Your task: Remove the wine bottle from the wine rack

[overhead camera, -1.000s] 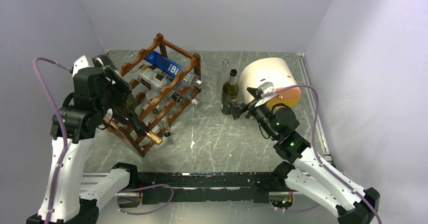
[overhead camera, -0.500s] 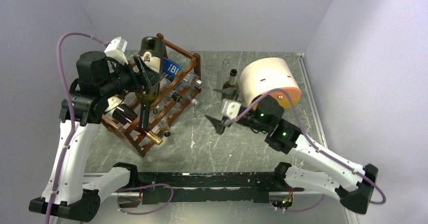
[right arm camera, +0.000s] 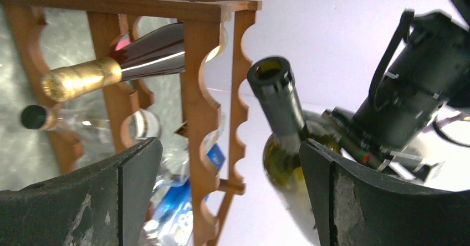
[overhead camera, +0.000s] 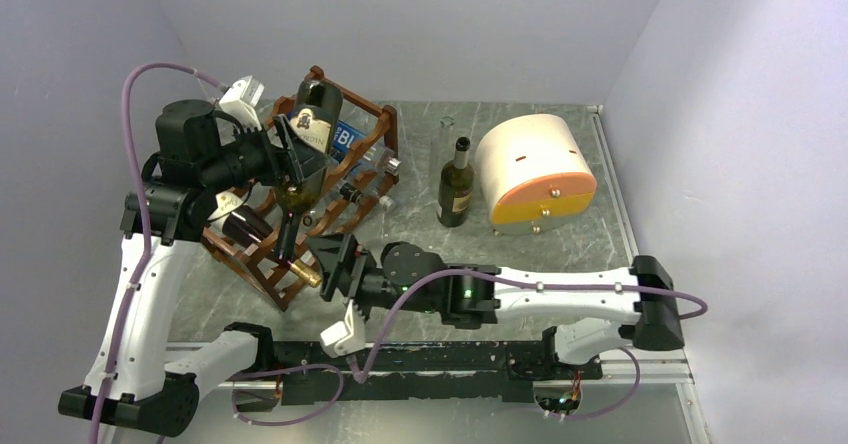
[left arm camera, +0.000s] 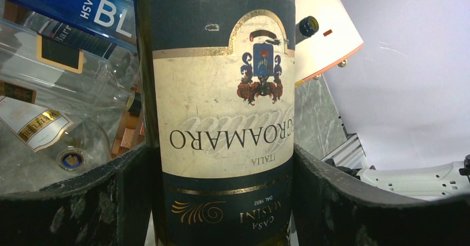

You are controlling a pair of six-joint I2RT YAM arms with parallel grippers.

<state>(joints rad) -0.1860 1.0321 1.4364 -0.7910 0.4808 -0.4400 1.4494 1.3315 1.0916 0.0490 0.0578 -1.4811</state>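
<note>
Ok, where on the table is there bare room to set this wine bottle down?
Bare table lies between the wine rack and the standing bottle, and between the drum box and the right arm. The rack side is crowded: left pincer holding the wine bottle, right pincer open near its neck.

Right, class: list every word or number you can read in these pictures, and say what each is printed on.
"GROAMARO", "ITALIA", "DAL 1852": label of the wine bottle, upside down, first word cut off.
"BL", "DASH": blue label in the wine rack.
Labels on the clear bottle: too blurred.
</note>
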